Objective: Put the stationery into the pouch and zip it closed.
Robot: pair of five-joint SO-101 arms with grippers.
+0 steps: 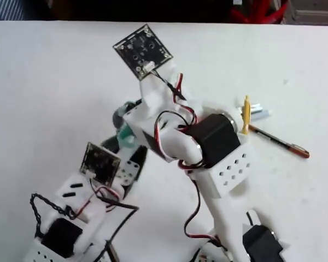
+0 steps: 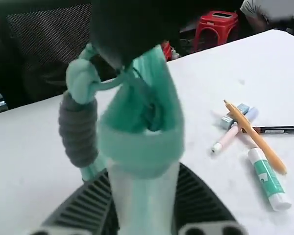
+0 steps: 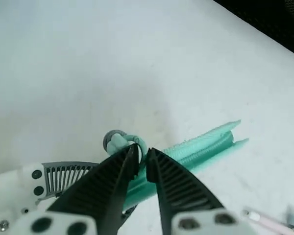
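The teal pouch (image 2: pixel 137 132) is lifted off the white table, with my left gripper (image 2: pixel 139 174) shut on its lower end. At the pouch's top, my right gripper (image 3: pixel 141 155) is shut on the teal zipper pull (image 3: pixel 135 143), beside a grey cord toggle (image 2: pixel 78 129). In the right wrist view the pouch (image 3: pixel 206 147) stretches away from the black fingers. The arms hide most of the pouch (image 1: pixel 123 134) in the high view. On the table to the right lie an orange pen (image 2: pixel 257 139), a glue stick (image 2: pixel 268 178), a pink pen (image 2: pixel 228 139), a small eraser (image 2: pixel 235 115) and a dark pencil (image 1: pixel 279 143).
Both arms cross over the table's middle, the right arm's motor block (image 1: pixel 218 139) close to the stationery. A red stool (image 2: pixel 218 27) and a dark mesh chair (image 2: pixel 34 49) stand beyond the table's far edge. Bare table stretches out at the left.
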